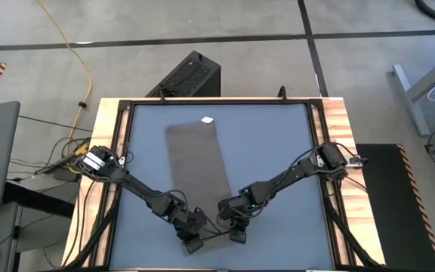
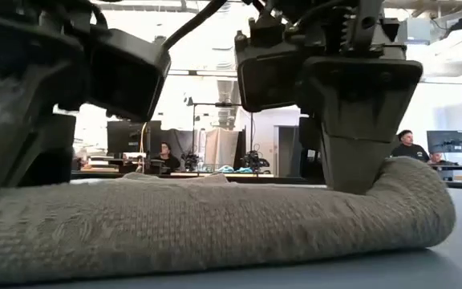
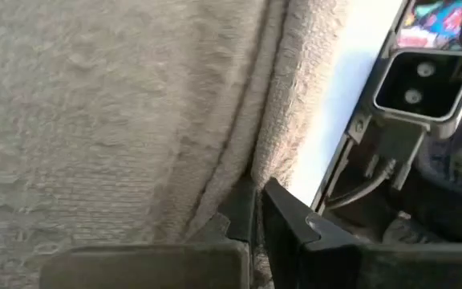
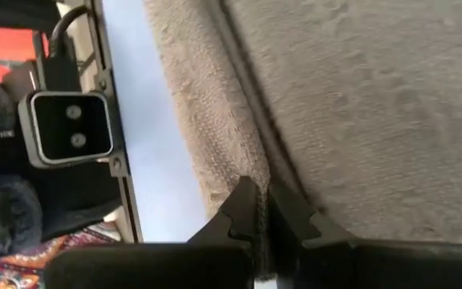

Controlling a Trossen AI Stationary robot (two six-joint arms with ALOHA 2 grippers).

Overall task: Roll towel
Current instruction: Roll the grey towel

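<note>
Right now both my grippers are pinched shut on the same thing: the left gripper (image 1: 193,243) and the right gripper (image 1: 238,236) each clamp the near end of the long taupe terry-cloth towel (image 1: 198,162), one at each corner of that end, side by side. In my left wrist view the two dark fingers (image 3: 243,217) close on a thin doubled edge of cloth, and the right wrist view shows the same bite at the other corner (image 4: 255,210).

Working outward from that end, the towel lies as a narrow strip, running away from me toward its far end, where a small white tag (image 1: 208,119) sits just beside the corner. All of it rests on the blue-grey table mat (image 1: 278,151). Seen from table height, the gripped end already curls into a low, plump hump (image 2: 215,221).

I judge the cloth light, soft and limp, with a nubby weave that should not slip between the pads. It will sag and skew between my grips, so the corners of the end are the places to hold, moved evenly to keep the roll straight.
</note>
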